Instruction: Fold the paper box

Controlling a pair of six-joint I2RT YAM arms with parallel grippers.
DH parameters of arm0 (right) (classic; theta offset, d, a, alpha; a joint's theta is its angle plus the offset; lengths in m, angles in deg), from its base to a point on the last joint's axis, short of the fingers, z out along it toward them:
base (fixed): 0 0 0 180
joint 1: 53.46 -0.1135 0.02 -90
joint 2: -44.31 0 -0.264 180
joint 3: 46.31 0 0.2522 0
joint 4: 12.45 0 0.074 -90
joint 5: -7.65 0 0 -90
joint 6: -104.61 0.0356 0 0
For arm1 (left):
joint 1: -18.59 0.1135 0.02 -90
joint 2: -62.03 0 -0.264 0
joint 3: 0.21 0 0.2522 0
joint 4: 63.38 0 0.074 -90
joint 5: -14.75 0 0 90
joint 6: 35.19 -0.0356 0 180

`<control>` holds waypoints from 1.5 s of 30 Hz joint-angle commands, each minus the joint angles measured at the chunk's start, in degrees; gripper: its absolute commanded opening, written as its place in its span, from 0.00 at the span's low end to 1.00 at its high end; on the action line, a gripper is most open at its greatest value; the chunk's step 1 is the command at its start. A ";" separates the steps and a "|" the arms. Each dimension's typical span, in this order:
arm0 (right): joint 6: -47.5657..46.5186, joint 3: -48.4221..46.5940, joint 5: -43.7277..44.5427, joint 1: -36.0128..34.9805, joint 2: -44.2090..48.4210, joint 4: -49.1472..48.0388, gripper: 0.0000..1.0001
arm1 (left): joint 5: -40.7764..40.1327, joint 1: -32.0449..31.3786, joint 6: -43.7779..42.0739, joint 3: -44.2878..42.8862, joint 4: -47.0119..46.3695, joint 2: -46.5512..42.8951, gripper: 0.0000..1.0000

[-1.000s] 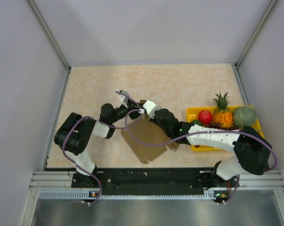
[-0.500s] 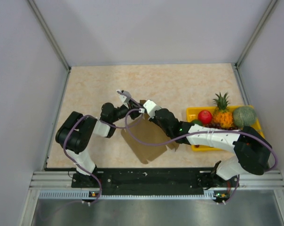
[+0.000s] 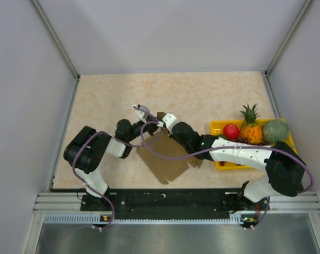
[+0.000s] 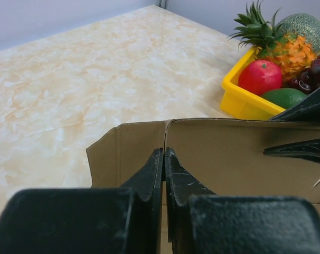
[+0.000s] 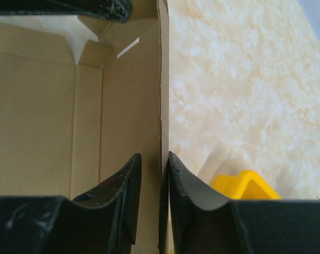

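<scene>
Centre of the overhead view, on the marbled tabletop [image 3: 202, 92]: one paper box [image 3: 168, 159], plain brown card, part-formed, with walls standing along its upper edge.

Left gripper [image 4: 164, 154]: jaws pressed together on an upright wall of the box, near a crease.

Right gripper [image 5: 154, 159]: jaws slightly apart, astride another upright wall. One finger touches the card and the other stands off it.

Both grippers meet at the box's upper corner.

Right of frame, near the box: yellow tray [image 4: 239, 103] holding a pineapple [image 4: 287, 50], a melon [image 4: 303, 29] and a red fruit [image 4: 260, 76].
</scene>
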 commanded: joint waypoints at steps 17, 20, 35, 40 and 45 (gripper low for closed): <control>-5.03 -5.27 6.37 -3.52 2.70 2.06 0.27 | -4.81 -1.00 -3.49 3.32 -19.31 -1.76 0.04; -8.80 -4.40 6.54 -3.61 2.17 -2.86 0.26 | -4.63 -1.00 -3.14 3.06 -19.31 -1.76 0.04; -14.80 -0.97 6.81 -3.61 -0.30 -13.34 0.12 | -5.25 -1.00 -3.57 3.23 -19.31 -2.20 0.04; -13.74 0.87 7.86 -3.96 3.03 -11.58 0.19 | -5.42 -1.00 -4.10 3.24 -19.22 -2.47 0.04; -13.21 2.02 7.51 -3.87 4.01 -11.32 0.11 | -5.07 -1.00 -3.93 3.06 -19.31 -2.47 0.04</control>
